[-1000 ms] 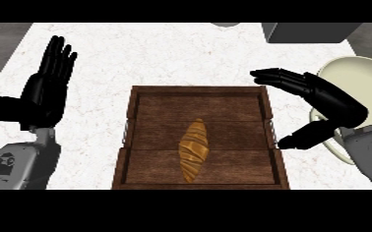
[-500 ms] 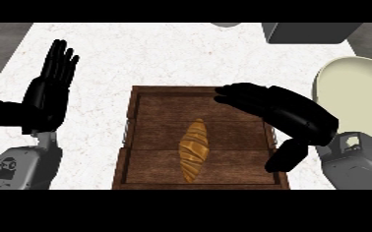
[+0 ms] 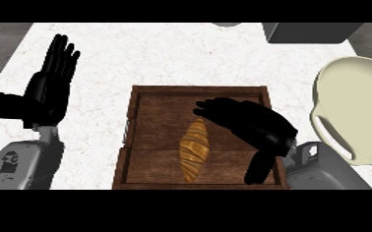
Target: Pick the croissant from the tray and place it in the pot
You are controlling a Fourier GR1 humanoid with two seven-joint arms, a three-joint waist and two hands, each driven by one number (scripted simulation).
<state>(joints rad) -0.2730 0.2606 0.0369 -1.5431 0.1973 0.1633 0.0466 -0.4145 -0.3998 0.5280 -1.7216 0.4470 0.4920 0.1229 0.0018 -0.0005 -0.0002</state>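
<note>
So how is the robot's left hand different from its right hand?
The left hand is beside the tray, over the white counter; the right hand is over the tray, next to the croissant. The left hand points straight up; the right hand leans sideways toward the croissant. Both are black, open and hold nothing.

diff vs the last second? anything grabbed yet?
The right hand swung left from the right edge of the tray to over its boards, fingers now beside the upper end of the croissant. Nothing grabbed; the fingers are open. Croissant, tray and the resting open left hand at the view's left stayed put.
</note>
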